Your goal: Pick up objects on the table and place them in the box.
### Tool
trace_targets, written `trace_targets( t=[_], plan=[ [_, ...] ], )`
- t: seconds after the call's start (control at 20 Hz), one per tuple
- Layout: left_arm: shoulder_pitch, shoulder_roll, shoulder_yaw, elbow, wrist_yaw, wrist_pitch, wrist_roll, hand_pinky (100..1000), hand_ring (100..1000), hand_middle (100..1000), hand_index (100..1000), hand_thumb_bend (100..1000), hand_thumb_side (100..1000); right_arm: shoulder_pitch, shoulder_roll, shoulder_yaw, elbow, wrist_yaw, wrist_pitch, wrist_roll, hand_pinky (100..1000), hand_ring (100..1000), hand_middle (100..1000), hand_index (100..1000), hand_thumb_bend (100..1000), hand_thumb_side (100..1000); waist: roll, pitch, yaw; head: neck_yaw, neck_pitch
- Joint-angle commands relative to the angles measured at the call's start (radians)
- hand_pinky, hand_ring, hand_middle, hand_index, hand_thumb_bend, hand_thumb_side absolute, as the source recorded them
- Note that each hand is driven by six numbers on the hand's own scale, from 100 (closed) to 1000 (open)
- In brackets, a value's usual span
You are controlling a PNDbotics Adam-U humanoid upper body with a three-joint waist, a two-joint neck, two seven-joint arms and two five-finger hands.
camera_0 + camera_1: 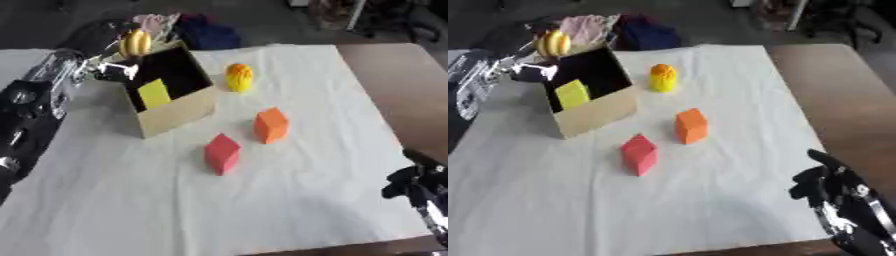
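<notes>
Lighting: even, diffuse, moderately bright; source not identifiable. White cloth [262, 200] reads pale grey-white, without glare. Shadows: soft and short beside the red block [222, 153] and orange block [271, 125]; interior of the box [175, 117] nearly black. A faint broad shadow lies on the cloth near the right hand [833, 192]. Sharpness: both views soft throughout; edges smeared. Left hand [109, 67] and yellow object [135, 43] it holds blurred. Far background dim, indistinct.

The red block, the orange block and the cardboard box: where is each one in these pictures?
red block [222, 153], left eye view, on its front face.
orange block [271, 125], left eye view, on its front face.
cardboard box [179, 114], left eye view, on its outer front wall.
</notes>
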Motion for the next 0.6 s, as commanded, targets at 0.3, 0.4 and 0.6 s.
trace_targets(
  t=[0.3,0.4,0.6],
  plan=[
    [-0.008,0.069,0.004,-0.104,0.082,-0.055,-0.155,971,976,1000,1000,160,777,-0.010,-0.011,-0.004,-0.011,-0.003,-0.003,0.004,614,601,625,925,100,399,-0.009,-0.008,0.006,-0.011,-0.007],
    [-0.002,0.082,0.005,-0.141,0.110,-0.055,-0.157,962,964,1000,1000,125,715,-0.010,-0.012,-0.006,-0.010,-0.002,-0.003,0.004,614,601,625,926,100,398,-0.008,-0.010,0.009,-0.015,-0.007],
    [0.038,0.147,-0.012,-0.294,0.198,-0.065,-0.139,950,948,983,1000,112,527,-0.013,-0.015,-0.013,-0.011,0.002,-0.005,0.000,615,602,625,929,100,403,-0.004,-0.012,0.019,-0.028,-0.011]
  ],
)
